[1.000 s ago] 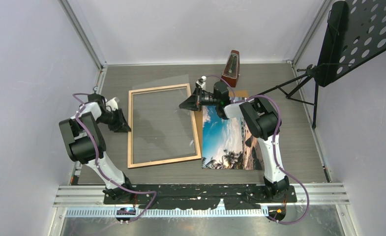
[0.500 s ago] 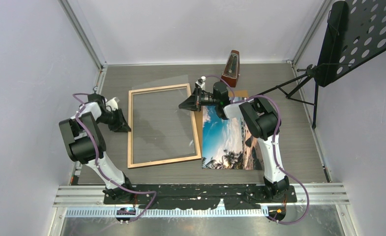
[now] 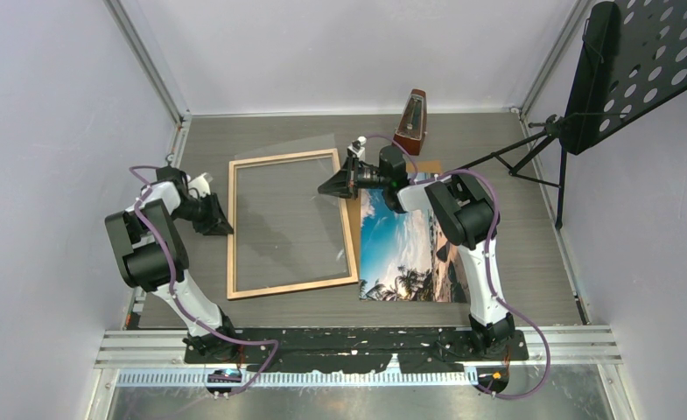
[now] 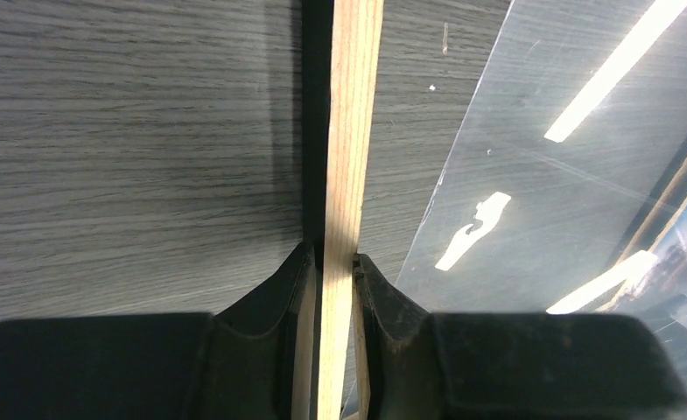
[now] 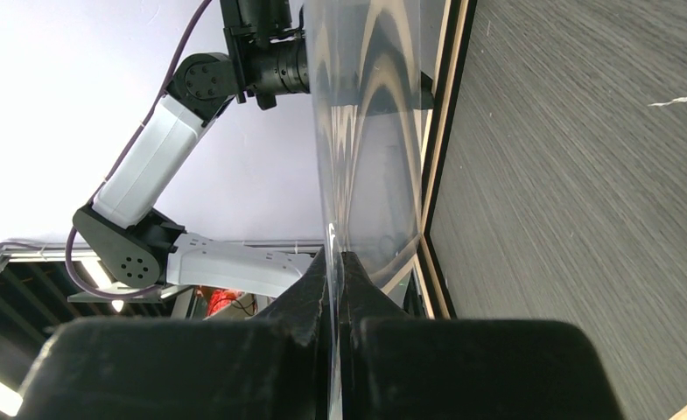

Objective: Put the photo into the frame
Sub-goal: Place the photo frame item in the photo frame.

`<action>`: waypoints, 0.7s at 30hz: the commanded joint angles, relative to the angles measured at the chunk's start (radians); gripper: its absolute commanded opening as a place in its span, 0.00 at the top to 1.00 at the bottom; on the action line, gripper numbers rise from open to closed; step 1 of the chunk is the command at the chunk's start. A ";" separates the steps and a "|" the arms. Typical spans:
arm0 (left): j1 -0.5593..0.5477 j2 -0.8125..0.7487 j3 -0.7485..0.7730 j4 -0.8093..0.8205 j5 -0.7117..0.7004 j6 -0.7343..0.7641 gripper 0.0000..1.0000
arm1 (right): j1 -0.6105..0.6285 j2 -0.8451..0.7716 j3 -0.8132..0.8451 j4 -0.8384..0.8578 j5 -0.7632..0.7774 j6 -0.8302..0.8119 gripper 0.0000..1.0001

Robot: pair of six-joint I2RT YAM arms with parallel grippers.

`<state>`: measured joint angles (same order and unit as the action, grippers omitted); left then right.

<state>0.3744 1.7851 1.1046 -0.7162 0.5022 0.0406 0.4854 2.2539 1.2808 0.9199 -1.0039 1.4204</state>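
Top external view: thin light-wood rectangular frame flat on grey table; glossy beach photo just right.
Left gripper: clamps frame's left rail.
Right gripper: pinches clear pane.

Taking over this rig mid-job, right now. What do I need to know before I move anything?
Left gripper: shut on the frame, clamping its left rail.
Right gripper: shut on the clear pane, with that edge raised off the frame.
Photo: face up on the table, right of the frame, no gripper on it.
Done: frame steadied, pane gripped.
Left: get the photo into the frame.
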 commanded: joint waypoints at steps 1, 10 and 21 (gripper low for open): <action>0.003 -0.008 -0.002 -0.008 0.030 0.026 0.81 | 0.007 0.013 0.022 0.057 0.008 0.012 0.94; 0.021 -0.015 0.017 -0.029 0.040 0.037 0.80 | 0.008 0.028 0.030 0.057 0.010 0.013 0.94; 0.023 0.000 0.016 -0.025 0.052 0.038 0.79 | 0.007 0.034 0.032 0.059 0.008 0.011 0.94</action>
<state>0.3916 1.7851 1.1049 -0.7338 0.5251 0.0616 0.4854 2.2955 1.2812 0.9195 -0.9894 1.4220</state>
